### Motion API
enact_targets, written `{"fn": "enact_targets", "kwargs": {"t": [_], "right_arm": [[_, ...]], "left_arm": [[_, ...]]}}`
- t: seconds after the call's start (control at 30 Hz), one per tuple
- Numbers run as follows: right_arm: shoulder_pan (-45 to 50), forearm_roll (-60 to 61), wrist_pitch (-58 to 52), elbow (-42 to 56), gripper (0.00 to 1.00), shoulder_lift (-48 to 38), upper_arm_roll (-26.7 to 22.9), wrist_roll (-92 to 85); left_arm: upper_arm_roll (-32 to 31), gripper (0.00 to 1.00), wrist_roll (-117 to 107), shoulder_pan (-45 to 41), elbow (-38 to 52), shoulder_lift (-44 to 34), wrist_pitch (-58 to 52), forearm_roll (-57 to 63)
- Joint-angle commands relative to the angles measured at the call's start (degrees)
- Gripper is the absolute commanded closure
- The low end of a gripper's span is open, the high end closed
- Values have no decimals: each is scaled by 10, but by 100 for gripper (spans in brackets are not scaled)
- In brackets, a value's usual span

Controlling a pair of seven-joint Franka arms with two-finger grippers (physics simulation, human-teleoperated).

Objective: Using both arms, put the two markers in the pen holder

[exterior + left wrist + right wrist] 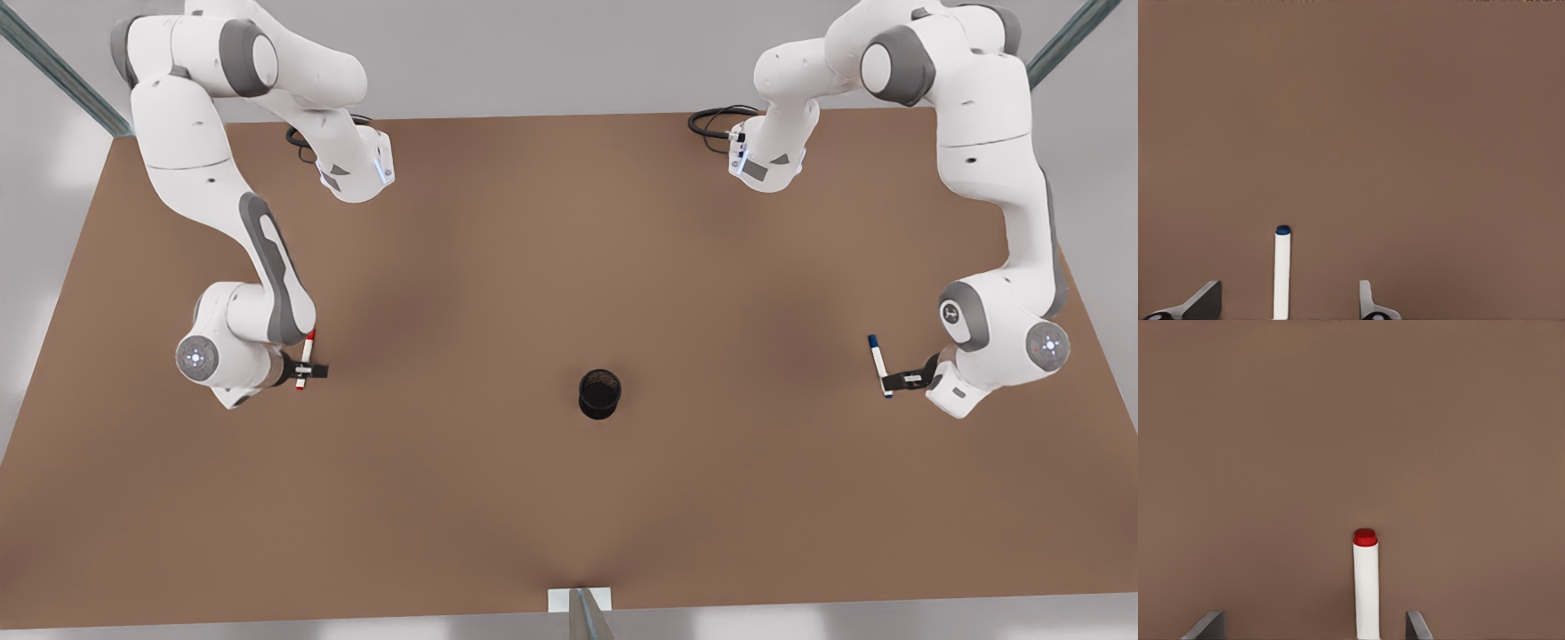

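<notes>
Right black two-finger gripper (305,369) hangs low, well off the small black round pen holder (599,393) toward the front view's left, fingers (1210,623) spread. Left black two-finger gripper (893,380) mirrors it on the holder's far side, fingers (1205,299) also apart. Both white jointed arms are folded, elbows high.

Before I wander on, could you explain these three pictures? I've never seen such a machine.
These are simulator renders of two white robot arms at a brown table. The big picture looks down from above; the other two come from cameras on the arms' wrists. A black pen holder stands mid-table. The right end effector, on the front view's left, straddles the red-capped marker. The left end effector straddles the blue-capped marker. Both are open; nothing is gripped yet.
</notes>
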Motion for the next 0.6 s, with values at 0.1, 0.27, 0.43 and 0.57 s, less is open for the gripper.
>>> {"fn": "enact_targets", "kwargs": {"t": [0.1, 0.27, 0.43, 0.57], "right_arm": [[-9, 2, 108, -9, 11, 19, 1, 10], [-12, 2, 109, -22, 30, 18, 1, 4], [-12, 1, 108, -24, 53, 16, 1, -11], [-12, 1, 108, -26, 61, 17, 1, -12]], "left_arm": [[4, 0, 120, 2, -15, 24, 118, 12], [4, 0, 131, 18, -53, 32, 168, 11], [3, 3, 130, 18, -59, 49, 188, 8], [3, 39, 126, 16, -59, 61, 190, -5]]}}
